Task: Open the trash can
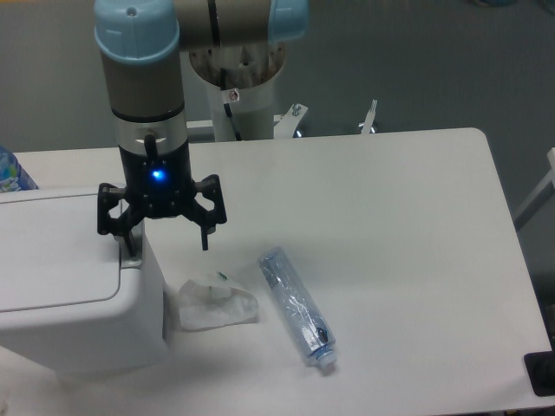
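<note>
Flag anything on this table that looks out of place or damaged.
A crushed plastic bottle lies on its side on the table, and a crumpled tissue sits loose beside the trash can, whose lid is shut.

A: Bright or dim?
B: Evenly bright, cool-toned. The white counter (390,217) nearly washes out; shadows are soft and faint.
A: Sharpness?
B: Slightly soft throughout. A blue light glows on the end effector (165,238), at ten o'clock.

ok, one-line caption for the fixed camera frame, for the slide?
Open pincer poised at the right rim of the closed white trash can, with a crumpled tissue and plastic bottle lying on the table.
</note>
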Available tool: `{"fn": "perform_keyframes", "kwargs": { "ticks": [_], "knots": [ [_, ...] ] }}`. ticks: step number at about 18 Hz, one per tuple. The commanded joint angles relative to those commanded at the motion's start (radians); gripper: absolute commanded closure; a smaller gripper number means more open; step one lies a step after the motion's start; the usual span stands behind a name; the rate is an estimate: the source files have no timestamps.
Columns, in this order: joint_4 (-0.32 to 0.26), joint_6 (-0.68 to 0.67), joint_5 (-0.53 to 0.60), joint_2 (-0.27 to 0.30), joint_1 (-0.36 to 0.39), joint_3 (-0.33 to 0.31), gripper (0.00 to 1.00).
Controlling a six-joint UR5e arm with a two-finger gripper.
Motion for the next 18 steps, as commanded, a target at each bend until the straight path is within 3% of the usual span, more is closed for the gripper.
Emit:
{"fn": "perform_keyframes", "kwargs": {
  "ticks": [11, 13, 18],
  "knots": [
    [0.0, 0.006, -0.002, -0.002, 0.008, 0.008, 0.0],
    [0.0, 0.005, -0.012, 0.003, 0.018, 0.041, 0.0],
    [0.0, 0.014, -0.017, 0.043, 0.168, 0.061, 0.0]
  ]
}}
